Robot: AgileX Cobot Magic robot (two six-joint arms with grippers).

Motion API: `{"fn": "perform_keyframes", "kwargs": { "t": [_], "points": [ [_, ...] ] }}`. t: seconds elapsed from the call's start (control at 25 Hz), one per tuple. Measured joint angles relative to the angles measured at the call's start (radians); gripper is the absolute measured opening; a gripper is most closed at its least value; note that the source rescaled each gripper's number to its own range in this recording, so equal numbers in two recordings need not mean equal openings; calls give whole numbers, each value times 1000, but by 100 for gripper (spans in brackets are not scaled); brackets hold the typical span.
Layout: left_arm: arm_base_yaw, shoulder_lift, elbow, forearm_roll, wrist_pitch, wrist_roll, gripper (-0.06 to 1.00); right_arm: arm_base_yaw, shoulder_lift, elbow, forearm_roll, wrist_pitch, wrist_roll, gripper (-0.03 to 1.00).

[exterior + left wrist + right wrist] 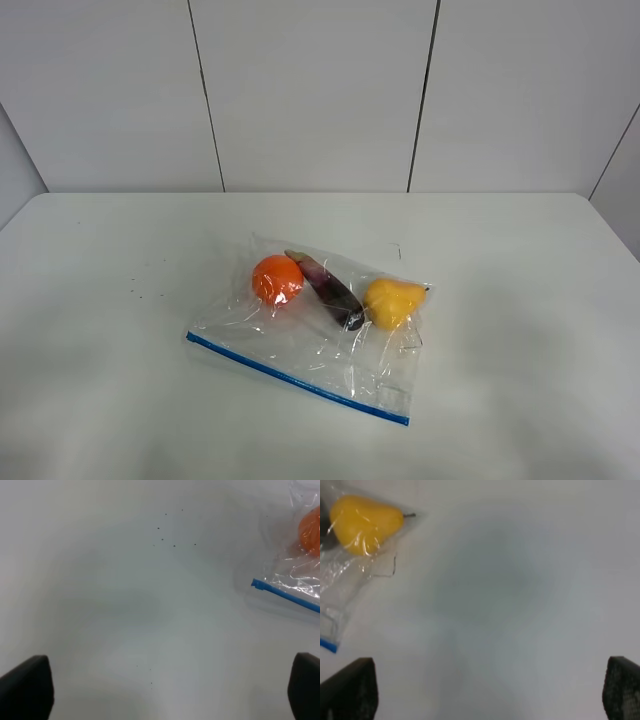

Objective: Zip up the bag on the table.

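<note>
Clear crinkly plastic, the bag lies flat near the middle of the white table, its blue zipper strip along the near edge, with an orange fruit, a dark purple eggplant and a yellow pear inside. The high view shows no arms, while each wrist view shows what it lacks: the left gripper and the right gripper, both spread wide over bare tabletop and holding nothing, the left one beside the bag's left zipper corner, the right one beside the pear end. Tiny dark specks dot the table left of the bag, and pale wall panels with dark seams stand behind its far edge.

Light was even and soft from overhead, bright without harshness. The table carried only faint grey shadows. Small glints showed on the bag. Both wrist views were slightly soft, and the dark jaws at 4 and 8 o'clock were blurred.
</note>
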Motion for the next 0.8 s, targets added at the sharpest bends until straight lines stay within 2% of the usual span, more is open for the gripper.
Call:
{"fn": "perform_keyframes", "kwargs": {
  "t": [0.44,0.8],
  "points": [
    [0,0,0,0,0,0,97,0,-160,0,-33,1,64,100],
    [0,0,0,0,0,0,97,0,-164,0,-55,1,90,100]
  ]
}}
